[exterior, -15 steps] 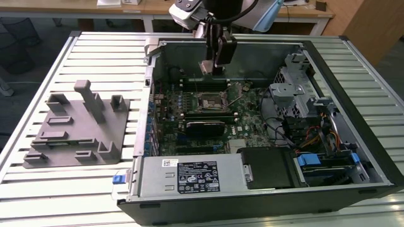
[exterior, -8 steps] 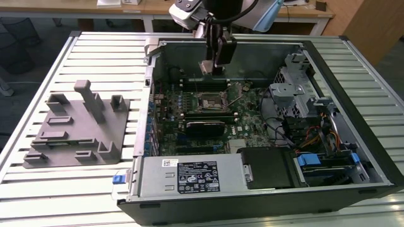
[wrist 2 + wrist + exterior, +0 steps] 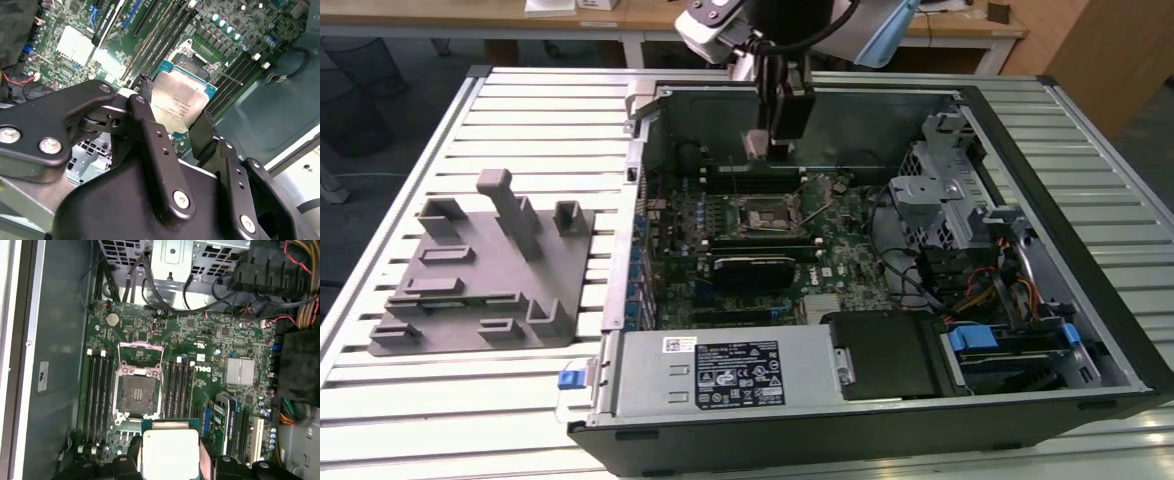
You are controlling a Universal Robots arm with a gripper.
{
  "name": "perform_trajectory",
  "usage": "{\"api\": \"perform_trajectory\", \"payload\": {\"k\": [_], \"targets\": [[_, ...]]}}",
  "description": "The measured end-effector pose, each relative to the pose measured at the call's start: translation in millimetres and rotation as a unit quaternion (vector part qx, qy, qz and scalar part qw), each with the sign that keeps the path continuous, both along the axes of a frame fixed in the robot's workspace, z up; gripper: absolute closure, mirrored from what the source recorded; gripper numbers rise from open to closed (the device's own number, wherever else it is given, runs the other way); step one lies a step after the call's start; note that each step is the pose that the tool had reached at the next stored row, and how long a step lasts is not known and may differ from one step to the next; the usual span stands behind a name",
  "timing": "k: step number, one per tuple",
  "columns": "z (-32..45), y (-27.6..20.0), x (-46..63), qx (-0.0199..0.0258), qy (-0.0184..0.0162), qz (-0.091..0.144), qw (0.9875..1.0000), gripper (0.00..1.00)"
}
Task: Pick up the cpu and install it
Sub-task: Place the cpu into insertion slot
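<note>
The cpu (image 3: pixel 758 142) (image 3: pixel 179 102) (image 3: pixel 170 452) is a flat square chip with a silver-grey top. My gripper (image 3: pixel 771 148) (image 3: pixel 176 104) (image 3: pixel 170 461) is shut on it, one black finger (image 3: pixel 146 100) on each of two opposite edges. It hangs above the far part of the green motherboard (image 3: pixel 834 245) inside the open computer case. The black socket (image 3: pixel 765 212) (image 3: pixel 137 392) (image 3: pixel 196 62) lies open below, its metal frame lifted. In the exterior view the chip sits above and a little beyond the socket.
A grey fixture block (image 3: pixel 487 270) with upright posts stands on the slatted table at the exterior view's left. Inside the case are memory slots (image 3: pixel 97 397), a heatsink (image 3: pixel 240 371), a metal drive cage (image 3: pixel 941 180), cables (image 3: pixel 981 290) and the power supply (image 3: pixel 720 370).
</note>
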State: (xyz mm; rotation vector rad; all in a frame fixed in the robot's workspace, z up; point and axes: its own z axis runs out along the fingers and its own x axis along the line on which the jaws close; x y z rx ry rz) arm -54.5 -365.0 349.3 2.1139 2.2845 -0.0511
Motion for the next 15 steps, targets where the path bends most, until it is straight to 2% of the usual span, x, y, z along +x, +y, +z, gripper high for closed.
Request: {"api": "perform_trajectory", "payload": {"k": [6,13,15], "targets": [[-11.0,5.2,6.8,0.0006,0.0003,-0.002,1.0,0.46],[-23.6,7.7,9.3,0.001,0.0003,-0.01,0.9999,0.46],[-27.0,7.7,9.7,0.0009,0.0003,-0.019,0.9998,0.46]]}}
